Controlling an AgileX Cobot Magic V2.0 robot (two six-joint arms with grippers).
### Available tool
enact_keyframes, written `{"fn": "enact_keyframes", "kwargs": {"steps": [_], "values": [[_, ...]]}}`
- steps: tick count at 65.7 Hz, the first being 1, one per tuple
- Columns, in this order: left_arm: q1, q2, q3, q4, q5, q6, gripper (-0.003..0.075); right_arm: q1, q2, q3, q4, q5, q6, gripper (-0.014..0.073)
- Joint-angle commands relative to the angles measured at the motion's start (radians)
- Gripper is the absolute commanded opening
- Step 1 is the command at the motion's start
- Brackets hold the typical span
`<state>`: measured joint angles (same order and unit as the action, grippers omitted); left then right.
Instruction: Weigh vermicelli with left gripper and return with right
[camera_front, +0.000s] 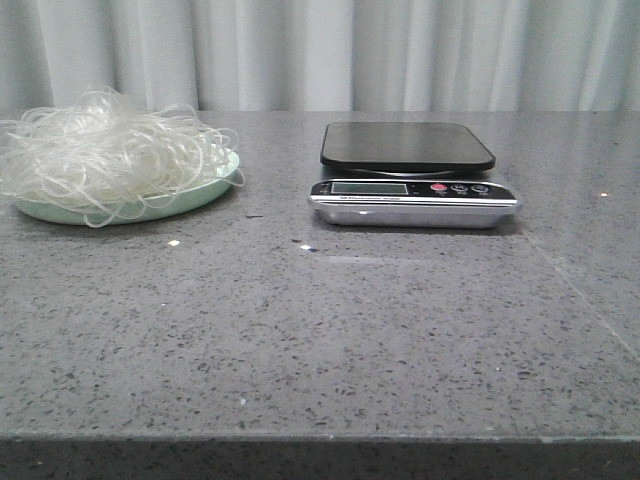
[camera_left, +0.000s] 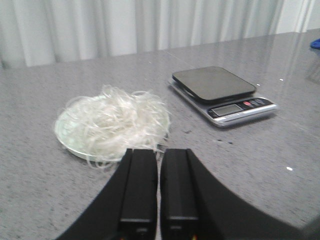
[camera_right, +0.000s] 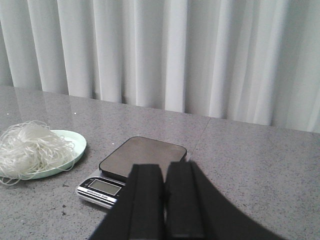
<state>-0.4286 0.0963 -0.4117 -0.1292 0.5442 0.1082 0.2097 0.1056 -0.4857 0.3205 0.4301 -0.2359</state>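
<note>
Vermicelli on its plate, scale bare, both grippers held off.

The vermicelli (camera_front: 105, 152) lies heaped on the mint-green plate (camera_front: 190, 198) at the left of the grey surface (camera_front: 330, 330), well apart from the scale (camera_front: 412, 176) (its black platform carries nothing). The left gripper (camera_left: 157, 187) and the right gripper (camera_right: 164, 200) each have their fingers together, gripping nothing.
</note>
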Motion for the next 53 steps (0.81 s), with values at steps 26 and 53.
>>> {"fn": "enact_keyframes", "kwargs": {"steps": [26,53], "values": [[0.407,-0.120,0.348,0.039,-0.444,-0.003,0.0145,-0.008,0.014,-0.023,0.000,-0.071,-0.007,0.0181],[0.371,-0.122,0.421,0.059,-0.616,-0.009,0.0145,-0.008,0.014,-0.023,0.000,-0.071,-0.007,0.0181]]}}
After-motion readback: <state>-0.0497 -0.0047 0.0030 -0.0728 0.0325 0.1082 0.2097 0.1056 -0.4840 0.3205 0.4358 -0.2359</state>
